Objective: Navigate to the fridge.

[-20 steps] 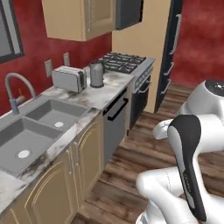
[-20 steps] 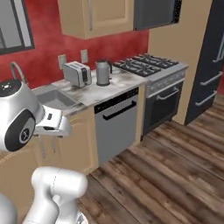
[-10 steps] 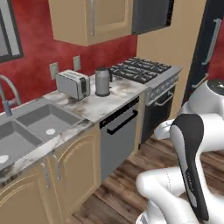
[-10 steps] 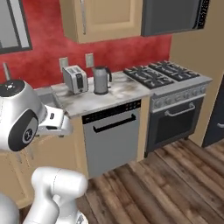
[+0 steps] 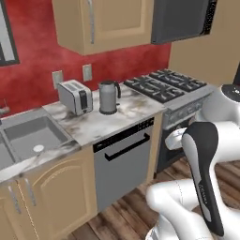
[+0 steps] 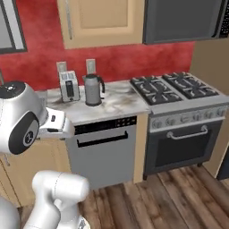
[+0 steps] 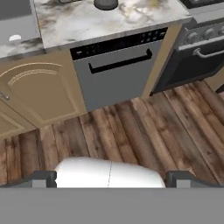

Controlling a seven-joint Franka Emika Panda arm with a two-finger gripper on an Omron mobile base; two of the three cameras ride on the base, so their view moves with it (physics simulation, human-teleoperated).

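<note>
Left base view: the marble table [image 5: 122,117] runs from the sink [image 5: 33,133] at the left to the gas stove [image 5: 164,84] at the right. A toaster [image 5: 75,96] and a kettle [image 5: 108,97] stand near each other toward its back. Below its front edge sit the grey dishwasher [image 5: 124,164] and a tan cabinet door [image 5: 51,197]. Wood floor [image 5: 122,220] lies open in front of them, with the robot's own arm rising at the lower right.

Right base view: the oven door [image 6: 183,145] stands just beside the dishwasher [image 6: 105,150]. A broad strip of floor [image 6: 170,197] runs free along the fronts. A sliver of dark fridge [image 6: 223,165] shows at the right edge, past a tan side panel [image 6: 210,58].

Hand view: the tool [image 7: 109,177] points down at the floorboards [image 7: 131,131], its two tips set wide apart, released and grasping nothing. The dishwasher handle [image 7: 120,63] and oven handle [image 7: 210,50] lie ahead.
</note>
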